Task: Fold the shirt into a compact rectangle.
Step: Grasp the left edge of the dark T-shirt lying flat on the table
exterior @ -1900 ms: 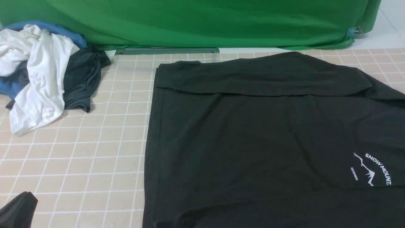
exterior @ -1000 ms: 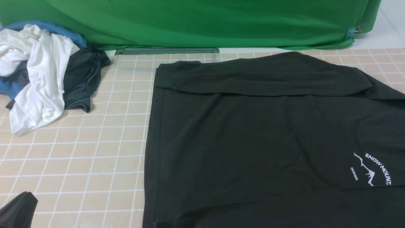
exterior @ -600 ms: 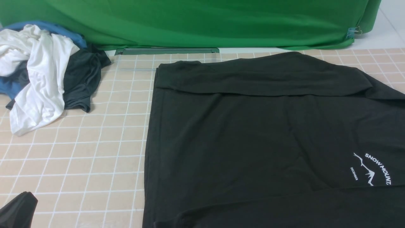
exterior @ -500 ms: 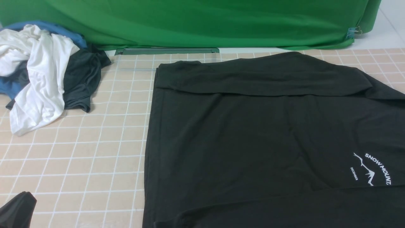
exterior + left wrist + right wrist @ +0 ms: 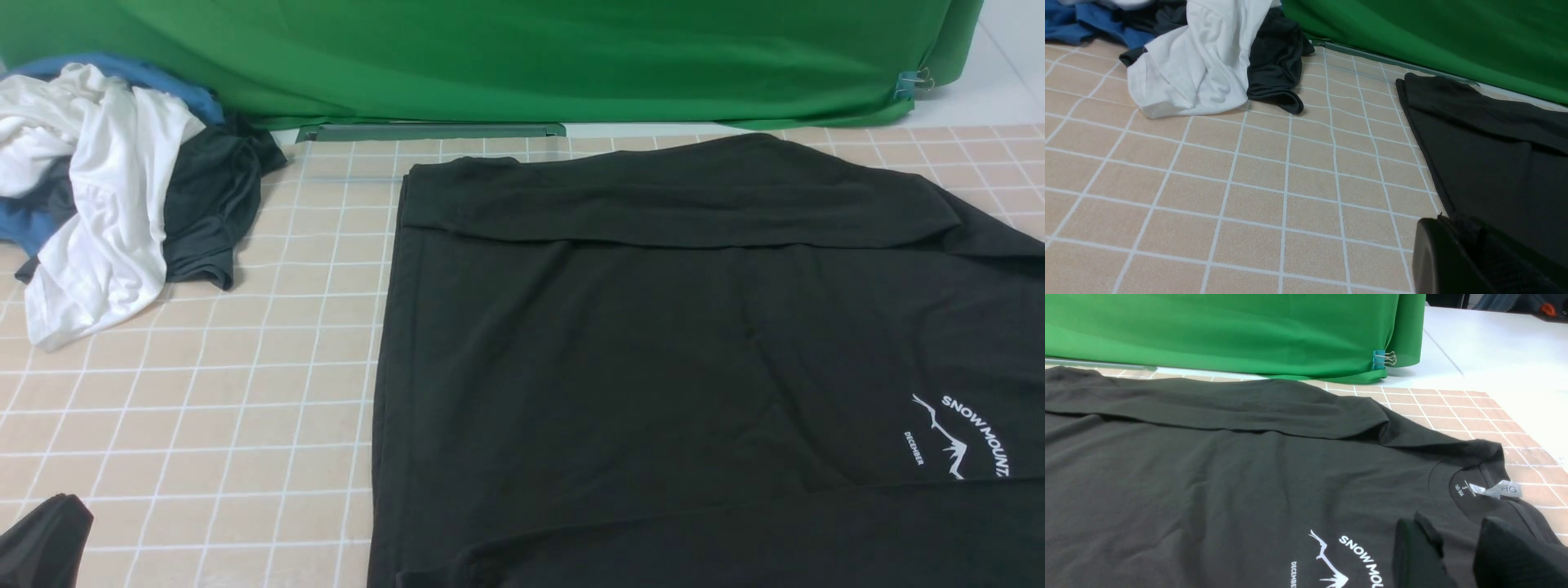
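Three cameras on one tiled table [image 5: 245, 392].
The front view looks forward and down across the table toward a green backdrop [image 5: 531, 57]. The left wrist view sits low, facing a clothes pile [image 5: 1200, 61] and one edge of the shirt [image 5: 1494, 155]. The right wrist view sits low, close over the shirt. All three share shirt and backdrop.

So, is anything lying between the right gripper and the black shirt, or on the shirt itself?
Nothing visible. The right gripper is directly over the black shirt near its collar, jaws parted, with only fabric below. The clothes heap lies apart, far to the shirt's left.
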